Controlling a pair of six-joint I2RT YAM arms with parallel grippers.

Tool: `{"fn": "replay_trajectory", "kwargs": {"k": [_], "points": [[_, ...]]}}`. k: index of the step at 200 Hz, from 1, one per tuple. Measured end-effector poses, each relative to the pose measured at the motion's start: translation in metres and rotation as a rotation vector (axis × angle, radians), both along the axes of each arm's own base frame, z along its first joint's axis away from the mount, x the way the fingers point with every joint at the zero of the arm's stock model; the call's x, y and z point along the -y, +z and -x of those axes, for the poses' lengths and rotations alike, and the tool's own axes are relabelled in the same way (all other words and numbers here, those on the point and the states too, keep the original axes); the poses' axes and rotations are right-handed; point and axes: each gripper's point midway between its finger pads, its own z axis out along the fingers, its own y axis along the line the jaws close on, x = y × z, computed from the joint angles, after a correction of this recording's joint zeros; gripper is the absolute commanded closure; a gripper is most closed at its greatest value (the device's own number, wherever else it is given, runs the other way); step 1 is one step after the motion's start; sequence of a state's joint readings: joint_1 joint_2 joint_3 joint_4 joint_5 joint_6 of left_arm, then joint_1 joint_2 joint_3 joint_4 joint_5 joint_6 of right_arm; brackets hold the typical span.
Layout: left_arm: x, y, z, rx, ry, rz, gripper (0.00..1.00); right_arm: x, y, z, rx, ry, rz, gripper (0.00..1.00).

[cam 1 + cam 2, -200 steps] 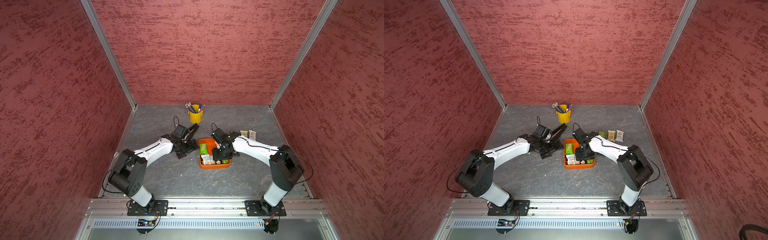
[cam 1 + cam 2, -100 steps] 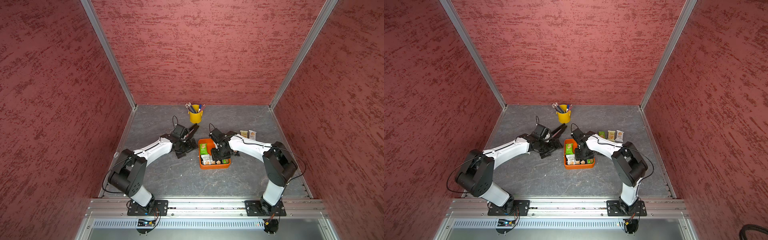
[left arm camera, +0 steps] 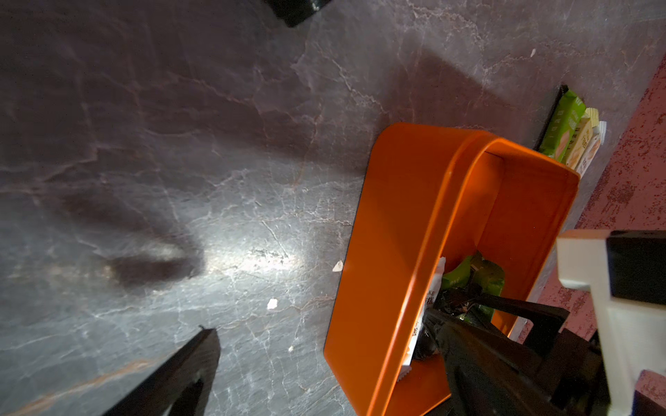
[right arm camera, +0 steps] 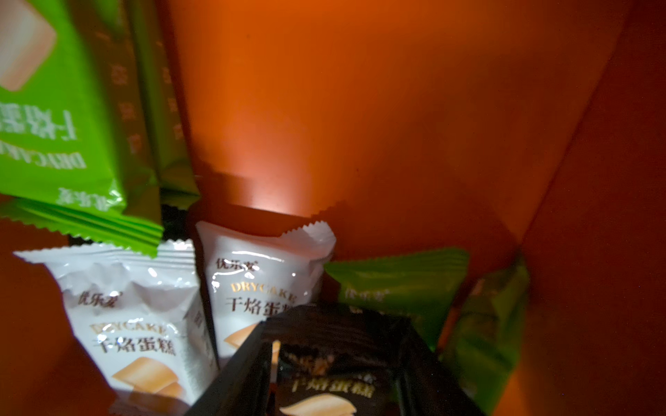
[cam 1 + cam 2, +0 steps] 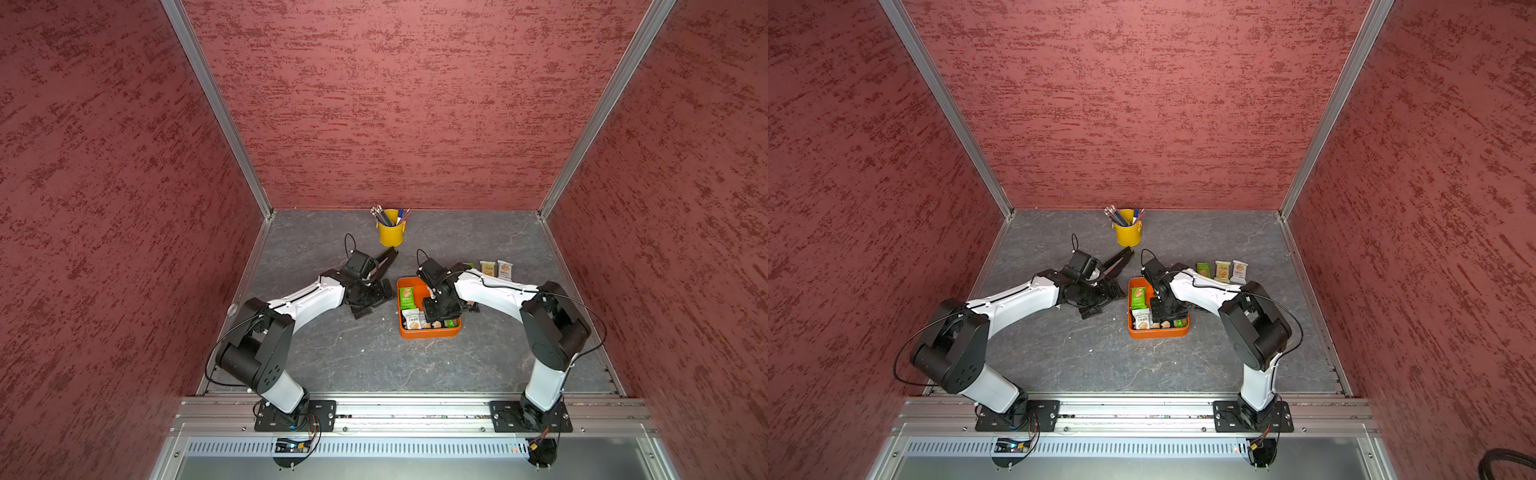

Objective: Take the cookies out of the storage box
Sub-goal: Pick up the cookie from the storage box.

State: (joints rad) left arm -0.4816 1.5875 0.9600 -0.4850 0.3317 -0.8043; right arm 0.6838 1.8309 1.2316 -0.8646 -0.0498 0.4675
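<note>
A silver aluminium rail (image 5: pixel 415 409) is seen nearest, with the black bases of two white-and-black arms bolted onto it. Beyond it lies a grey, marble-veined tabletop (image 5: pixel 365 361).

Right of centre on this top, a bright orange, shallow, round-cornered storage box (image 5: pixel 430 333) is set. Small flat foil cookie packets (image 5: pixel 411 319), green and white, are gathered in its near and left parts. The black right gripper (image 5: pixel 436 318) is placed down inside the box, over its near half. In the right wrist view a black cookie packet (image 4: pixel 335 381) with a tan biscuit print is framed between the two dark fingers (image 4: pixel 230 381). Whether it is actually pinched or only straddled cannot be told.

Just left of the box, the black left gripper (image 5: pixel 376 284) is laid low over the tabletop. Its jaws are spread wide and nothing is held between them, bare stone being shown there in the left wrist view.

Farther off, right of the box and apart from it, three more packets are lined up on the tabletop side by side: a green packet (image 5: pixel 1203 269), a cream packet (image 5: pixel 1222 270) and a white packet (image 5: pixel 1239 270).

Farthest, near the textured red back wall (image 5: pixel 395 104), a small yellow metal bucket (image 5: pixel 391 235) filled with pens and pencils is stood.
</note>
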Motion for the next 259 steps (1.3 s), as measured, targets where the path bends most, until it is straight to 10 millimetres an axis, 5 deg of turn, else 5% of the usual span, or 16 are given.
{"fn": "replay_trajectory", "kwargs": {"k": [28, 90, 195, 259], "points": [[0.000, 0.000, 0.000, 0.000, 0.000, 0.000, 0.00, 0.002, 0.000, -0.001, 0.005, -0.001, 0.009, 0.59], [0.000, 0.000, 0.000, 0.000, 0.000, 0.000, 0.00, -0.001, 0.004, -0.004, 0.013, -0.001, 0.003, 0.62], [0.001, 0.010, -0.004, 0.021, 0.002, 0.007, 0.00, -0.021, 0.064, -0.045, 0.162, 0.033, -0.033, 0.63], [0.006, 0.025, -0.019, 0.064, 0.010, 0.014, 0.00, 0.013, 0.074, -0.062, 0.178, 0.056, 0.046, 0.63]]}}
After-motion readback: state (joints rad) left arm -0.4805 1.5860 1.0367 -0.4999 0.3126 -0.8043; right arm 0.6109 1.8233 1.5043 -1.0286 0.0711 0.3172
